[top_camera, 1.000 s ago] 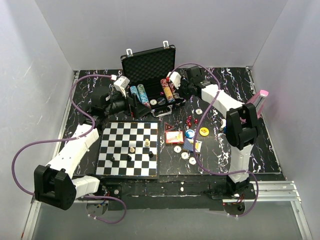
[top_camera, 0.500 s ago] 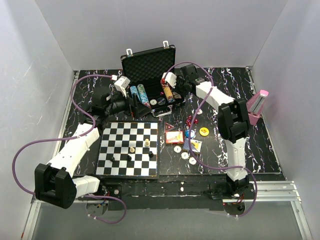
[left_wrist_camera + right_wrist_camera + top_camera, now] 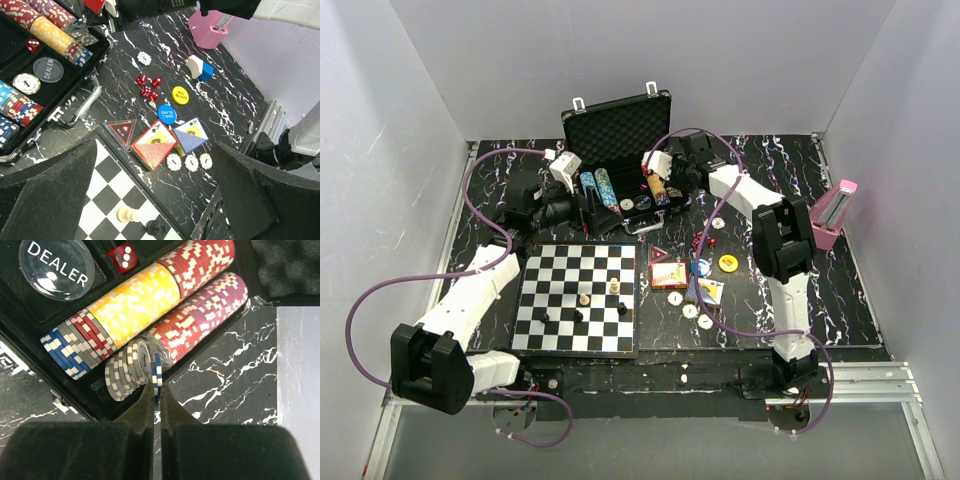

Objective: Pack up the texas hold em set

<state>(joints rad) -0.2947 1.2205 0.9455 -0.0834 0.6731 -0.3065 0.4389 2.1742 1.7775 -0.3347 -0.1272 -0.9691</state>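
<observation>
Black marbled tabletop with white veins runs between pale grey walls, and the briefcase (image 3: 617, 125) of the texas hold em set stands open at the far middle of it, its foam-lined lid upright. My right gripper (image 3: 156, 392) reaches into the right side of the case. Its fingers (image 3: 142, 412) are pressed almost together on a blue-and-white chip (image 3: 157, 371), held on edge at the near end of the grey, red and purple chip row (image 3: 200, 320). Beside that lies a second chip row (image 3: 135, 305) in blue, grey, red, yellow and dark red, with the dealer button (image 3: 56, 262) and a single red die (image 3: 122, 255) in the tray beyond. My left gripper (image 3: 155, 150) hangs near the front of the case, over the far edge of the chessboard (image 3: 580, 298), jaws spread wide and holding nothing. Loose on the table right of the board lie the red dice (image 3: 148, 86), yellow button (image 3: 180, 95), blue button (image 3: 166, 114), red card deck (image 3: 153, 145), blue card deck (image 3: 191, 135) and three white chips (image 3: 191, 162). A pink metronome (image 3: 830, 212) stands near the right wall.
</observation>
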